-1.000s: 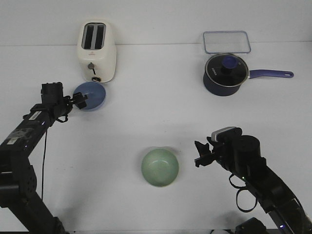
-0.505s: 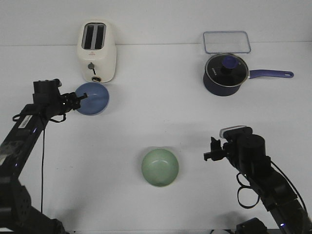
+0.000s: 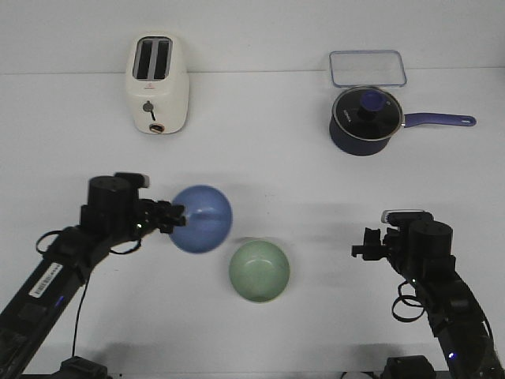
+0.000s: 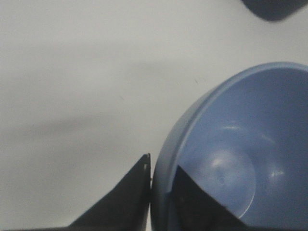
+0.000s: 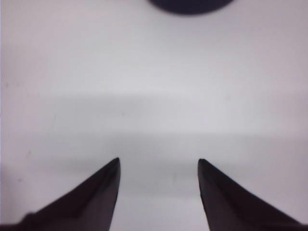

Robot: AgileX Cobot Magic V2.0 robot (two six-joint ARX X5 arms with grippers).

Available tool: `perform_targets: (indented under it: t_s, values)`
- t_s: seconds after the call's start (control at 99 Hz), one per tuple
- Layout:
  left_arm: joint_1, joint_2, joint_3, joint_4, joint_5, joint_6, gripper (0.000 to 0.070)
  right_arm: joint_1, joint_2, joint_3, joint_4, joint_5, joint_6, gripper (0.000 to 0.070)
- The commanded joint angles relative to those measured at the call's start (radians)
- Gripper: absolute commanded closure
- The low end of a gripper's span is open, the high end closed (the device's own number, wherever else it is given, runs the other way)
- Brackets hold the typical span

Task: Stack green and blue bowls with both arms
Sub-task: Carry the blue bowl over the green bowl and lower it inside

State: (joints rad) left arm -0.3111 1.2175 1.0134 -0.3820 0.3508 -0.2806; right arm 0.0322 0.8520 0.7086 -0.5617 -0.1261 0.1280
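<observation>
My left gripper (image 3: 170, 216) is shut on the rim of the periwinkle blue bowl (image 3: 202, 219) and holds it in the air, tilted, just up and left of the green bowl (image 3: 259, 272). The green bowl sits upright on the white table near the front middle. In the left wrist view one finger is outside and one inside the blue bowl's wall (image 4: 226, 159), with the gripper (image 4: 162, 174) pinching it. My right gripper (image 3: 364, 251) is open and empty to the right of the green bowl; its view shows only bare table between the fingers (image 5: 159, 166).
A cream toaster (image 3: 157, 84) stands at the back left. A dark navy saucepan with a glass lid (image 3: 365, 120) and a clear lidded container (image 3: 367, 68) stand at the back right.
My left gripper has lifted the blue bowl from beside the toaster and carried it forward and right, close to the green bowl. My right gripper has drawn back to the right.
</observation>
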Motion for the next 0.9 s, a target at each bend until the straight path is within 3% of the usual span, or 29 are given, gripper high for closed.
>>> perform_targets:
  t_s: [0.0,0.212,0.364,0.515,0.566,0.657,0.687,0.788,0.889]
  values:
    - [-0.089,0.014,-0.040,0.062,0.010,-0.074,0.0687,0.002,0.007,-0.002,0.024,-0.014,0.004,0.0369]
    - [-0.324,0.115,-0.063,0.209,-0.026,-0.134,0.0687,0.002,0.007,-0.003,0.038,-0.033,0.006,0.0369]
    - [-0.403,0.193,-0.063,0.228,-0.101,-0.121,0.0687,0.002,0.007,-0.003,0.037,-0.044,0.010,0.0369]
    - [-0.432,0.233,-0.063,0.227,-0.107,-0.096,0.0680,0.002,0.007,-0.003,0.037,-0.058,0.010,0.0369]
    - [-0.432,0.234,-0.063,0.227,-0.107,-0.096,0.0603,0.002,0.007,-0.003,0.037,-0.058,0.010,0.0369]
    - [-0.428,0.225,-0.060,0.222,-0.107,-0.096,0.0322,0.002,0.007,-0.003,0.037,-0.058,0.010,0.0369]
    - [-0.422,0.215,-0.057,0.218,-0.107,-0.094,0.0259,0.002,0.007,-0.002,0.037,-0.058,0.010,0.0369]
    - [-0.385,0.156,-0.049,0.202,-0.114,-0.066,0.0238,0.002,0.007,-0.003,0.040,-0.058,0.007,0.0369]
    - [-0.330,0.057,-0.040,0.169,-0.186,-0.021,0.0239,0.002,0.005,-0.003,0.053,-0.058,0.005,0.0369]
